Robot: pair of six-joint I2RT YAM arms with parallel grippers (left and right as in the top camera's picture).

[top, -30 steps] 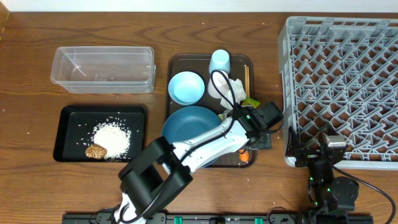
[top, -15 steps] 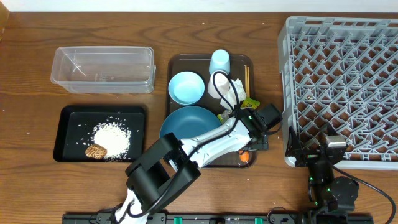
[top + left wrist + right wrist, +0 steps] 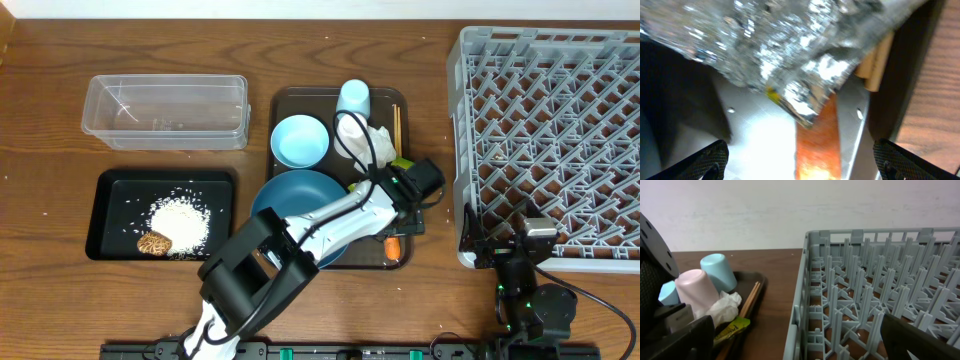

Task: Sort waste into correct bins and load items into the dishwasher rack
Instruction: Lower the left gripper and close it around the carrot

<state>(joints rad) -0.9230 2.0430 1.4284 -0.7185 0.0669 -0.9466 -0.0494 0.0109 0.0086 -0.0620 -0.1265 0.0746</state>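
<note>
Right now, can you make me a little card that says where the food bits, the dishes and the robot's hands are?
black tray: white rice grains, brown food lump
brown serving tray: dark-blue plate, light-blue bowl, light-blue cup, pink cup, chopsticks, tissue, wrapper, crumpled foil, carrot
dishwasher rack: no dishes in it
left gripper: open, above crumpled foil and carrot
right gripper: open, over a corner of the dishwasher rack

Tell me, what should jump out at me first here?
The big grey rack fills the right side of the table. The left arm's end effector hangs open over crumpled foil and an orange carrot on the brown tray, and white rice lies heaped in the black tray at left.
</note>
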